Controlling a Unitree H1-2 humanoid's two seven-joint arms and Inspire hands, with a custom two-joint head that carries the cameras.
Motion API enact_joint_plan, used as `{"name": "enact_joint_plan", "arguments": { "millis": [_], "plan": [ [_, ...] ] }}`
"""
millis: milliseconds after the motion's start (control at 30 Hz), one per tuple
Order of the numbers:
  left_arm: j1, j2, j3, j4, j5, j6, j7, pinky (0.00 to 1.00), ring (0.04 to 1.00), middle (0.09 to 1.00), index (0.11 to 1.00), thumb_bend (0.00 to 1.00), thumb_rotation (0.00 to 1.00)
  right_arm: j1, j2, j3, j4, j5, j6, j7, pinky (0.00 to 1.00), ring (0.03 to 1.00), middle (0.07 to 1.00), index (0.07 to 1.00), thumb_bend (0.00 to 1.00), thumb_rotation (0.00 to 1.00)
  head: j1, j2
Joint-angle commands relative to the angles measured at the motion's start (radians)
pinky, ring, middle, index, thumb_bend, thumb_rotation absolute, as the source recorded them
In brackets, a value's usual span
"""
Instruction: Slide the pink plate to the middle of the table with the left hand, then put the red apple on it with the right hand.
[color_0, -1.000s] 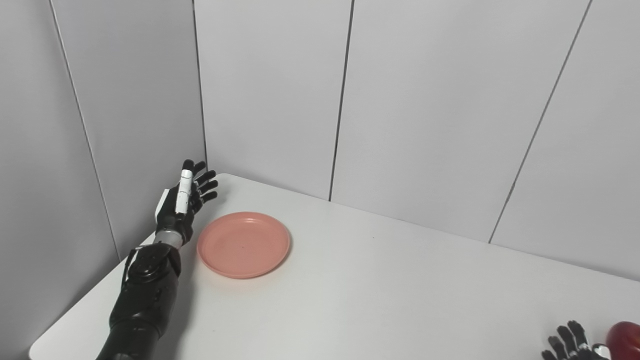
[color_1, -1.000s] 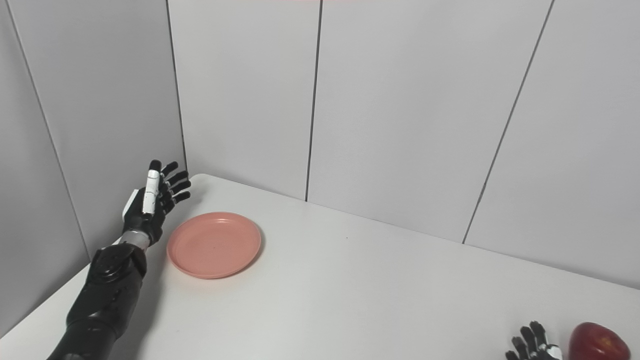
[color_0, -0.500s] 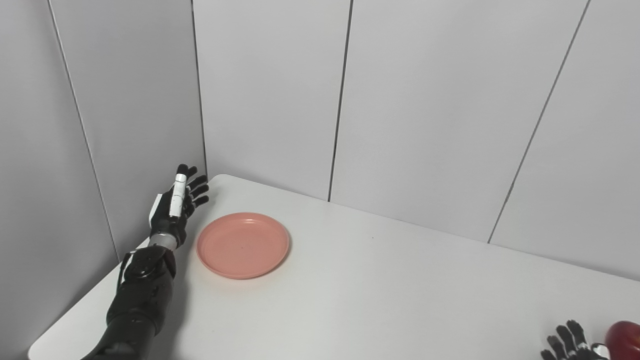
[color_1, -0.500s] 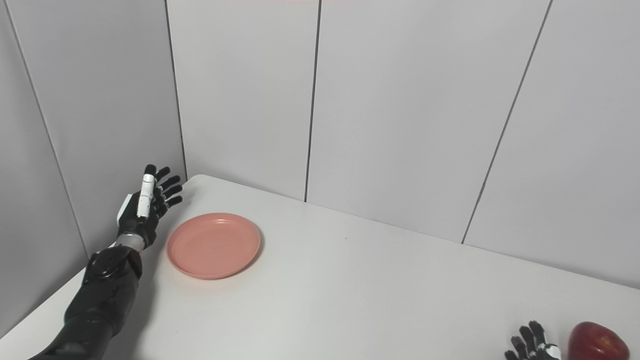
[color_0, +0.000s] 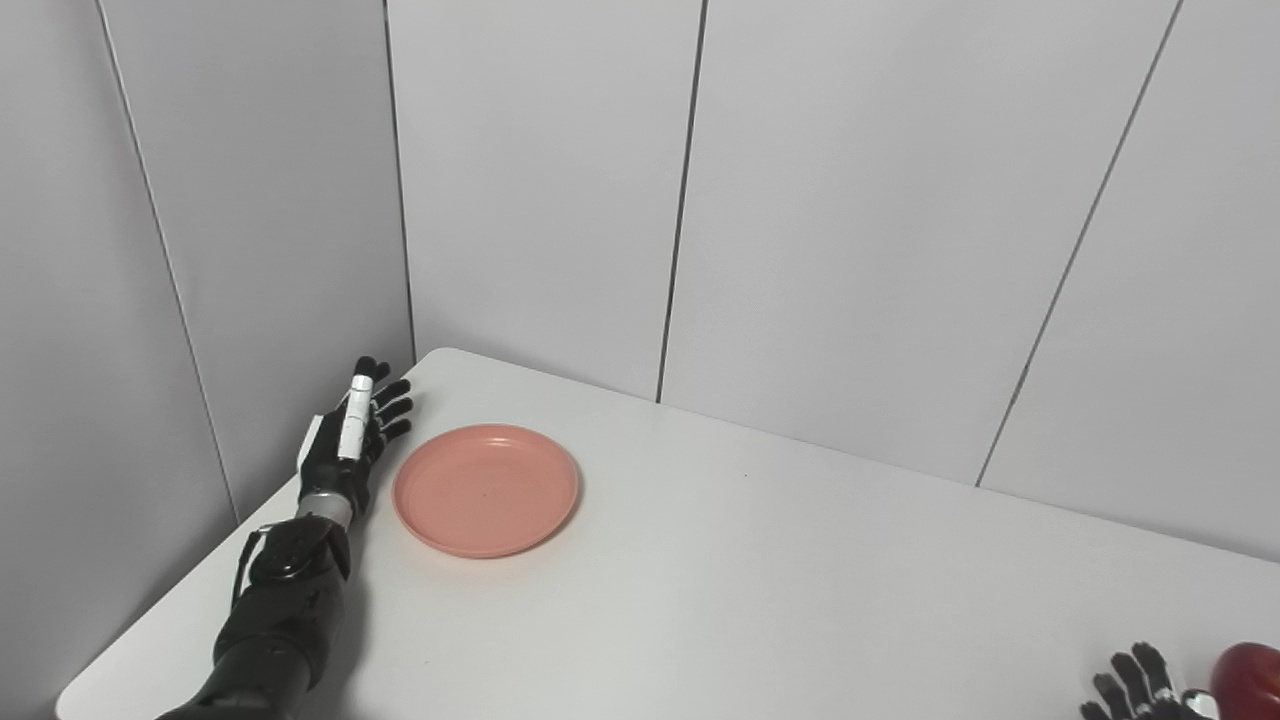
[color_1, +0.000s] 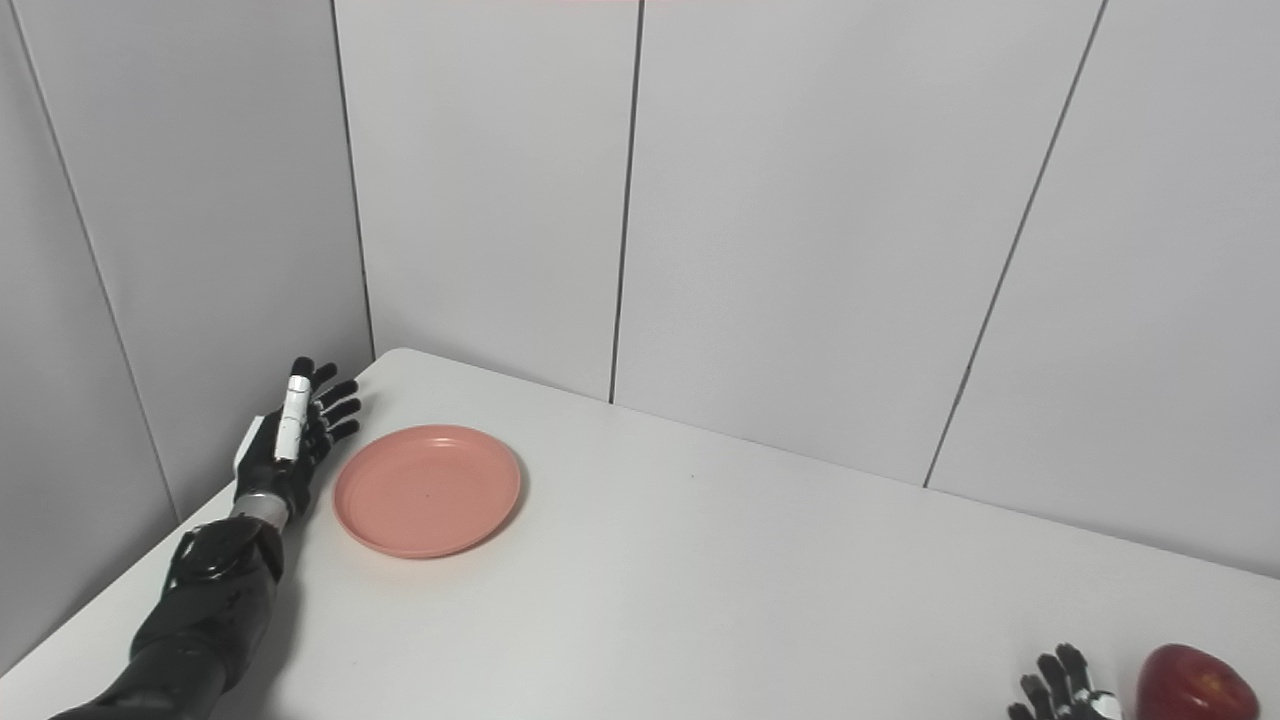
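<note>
1. The left hand (color_0: 345, 445), fingers spread and empty, stood at the pink plate's (color_0: 486, 489) nine o'clock, just beside it
2. The plate sat far left; a flat, level rightward push seemed best
3. The right hand (color_1: 1065, 690), fingers apart, waited beside the red apple (color_1: 1195, 685)

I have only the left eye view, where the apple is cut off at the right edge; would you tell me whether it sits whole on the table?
Observer: Yes. The right eye view shows the red apple resting on the table, with only its bottom cropped.
Operator: Thank you. Is the right hand holding it?
Observer: No. The right hand is open, to the apple's left, and a strip of table shows between them.
</note>
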Motion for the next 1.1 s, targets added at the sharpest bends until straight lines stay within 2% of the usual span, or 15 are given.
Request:
{"name": "enact_joint_plan", "arguments": {
  "millis": [0, 167, 300, 367, 500, 633, 800, 1067],
  "plan": [
    [-0.052, 0.029, -0.005, -0.026, 0.008, -0.032, -0.004, 0.84, 0.841, 0.832, 0.864, 0.89, 0.92, 0.032, 0.003, 0.004, 0.020, 0.007, 0.059, -0.005, 1.00, 1.000, 1.000, 1.000, 0.81, 1.00, -0.001, 0.005],
    [-0.048, 0.017, -0.002, -0.003, -0.012, -0.041, -0.041, 0.85, 0.858, 0.837, 0.867, 0.87, 0.89, 0.035, 0.003, 0.004, 0.014, 0.012, 0.062, -0.004, 1.00, 1.000, 1.000, 1.000, 0.82, 1.00, -0.003, 0.007],
    [-0.027, -0.009, -0.013, -0.055, -0.004, -0.009, -0.039, 0.85, 0.870, 0.854, 0.876, 0.85, 0.90, 0.037, 0.004, 0.006, 0.008, 0.010, 0.066, -0.007, 1.00, 1.000, 1.000, 1.000, 0.82, 1.00, -0.005, 0.009],
    [-0.020, -0.017, -0.017, -0.069, 0.000, -0.005, -0.037, 0.82, 0.836, 0.826, 0.853, 0.83, 0.89, 0.039, 0.005, 0.007, 0.003, 0.008, 0.068, -0.009, 1.00, 1.000, 1.000, 0.999, 0.82, 1.00, -0.007, 0.010],
    [0.030, -0.053, -0.051, -0.190, 0.024, 0.049, -0.029, 0.81, 0.812, 0.811, 0.848, 0.85, 0.88, 0.039, 0.009, 0.004, 0.000, 0.011, 0.068, -0.013, 1.00, 1.000, 1.000, 0.991, 0.82, 1.00, -0.009, 0.012],
    [0.059, -0.077, -0.064, -0.264, 0.031, 0.101, -0.013, 0.80, 0.811, 0.808, 0.845, 0.85, 0.88, 0.040, 0.007, 0.008, -0.005, 0.005, 0.068, -0.013, 1.00, 1.000, 1.000, 0.995, 0.81, 1.00, -0.009, 0.014],
    [0.083, -0.101, -0.069, -0.331, 0.035, 0.177, -0.002, 0.81, 0.811, 0.808, 0.852, 0.83, 0.90, 0.042, 0.006, 0.009, -0.012, 0.005, 0.074, -0.016, 1.00, 1.000, 1.000, 0.994, 0.81, 1.00, -0.011, 0.016],
    [0.095, -0.126, -0.063, -0.378, 0.006, 0.242, -0.010, 0.82, 0.817, 0.816, 0.841, 0.84, 0.91, 0.046, 0.010, 0.009, -0.026, 0.008, 0.083, -0.022, 1.00, 1.000, 1.000, 0.999, 0.79, 1.00, -0.013, 0.018]
  ]
}}
